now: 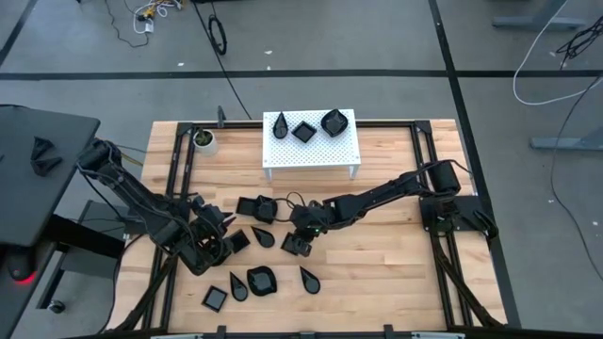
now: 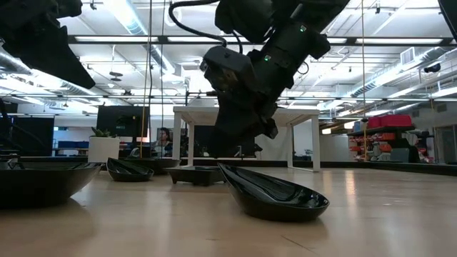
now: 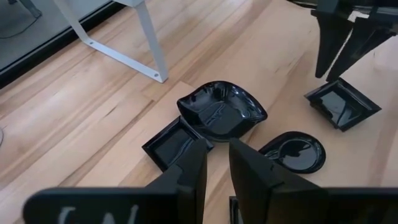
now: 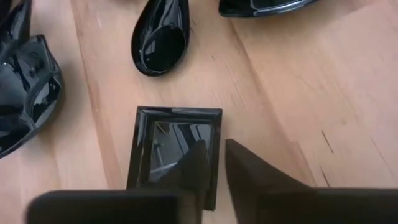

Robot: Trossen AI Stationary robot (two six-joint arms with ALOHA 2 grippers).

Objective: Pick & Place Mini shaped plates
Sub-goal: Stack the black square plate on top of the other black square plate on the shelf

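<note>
Right gripper (image 1: 300,235): hovering at centre frame in the high view, directly over a square plate (image 4: 176,152); in the right wrist view, fingers (image 4: 198,163) parted narrowly, straddling the plate's right-hand rim, one inside the well, one outside; not yet pinching.

Left gripper (image 1: 215,237): sitting lower left of centre in the high view; fingers (image 3: 189,171) slightly spread, holding nothing, pointing toward a shell plate (image 3: 222,111) at mid-frame of the left wrist view.

Loose plates: lying scattered across the lower-middle wooden table (image 1: 396,264); a teardrop plate (image 4: 159,40) showing at upper centre of the right wrist view, another teardrop (image 2: 275,193) resting in the foreground of the low view.

Placed plates: sitting three in a row on the white perforated stand (image 1: 334,151), upper centre of the high view.

Handling: looking light, rigid and glossy, so probably slipping easily between hard fingers; likely chipping if dropped.

Hold point: gripping across the raised rim wall, near the middle of one side, seeming safest; avoiding corners and the slick flat well.

Bystander item: white cup (image 1: 203,141) standing at upper left of the table, apart from the plates.
</note>
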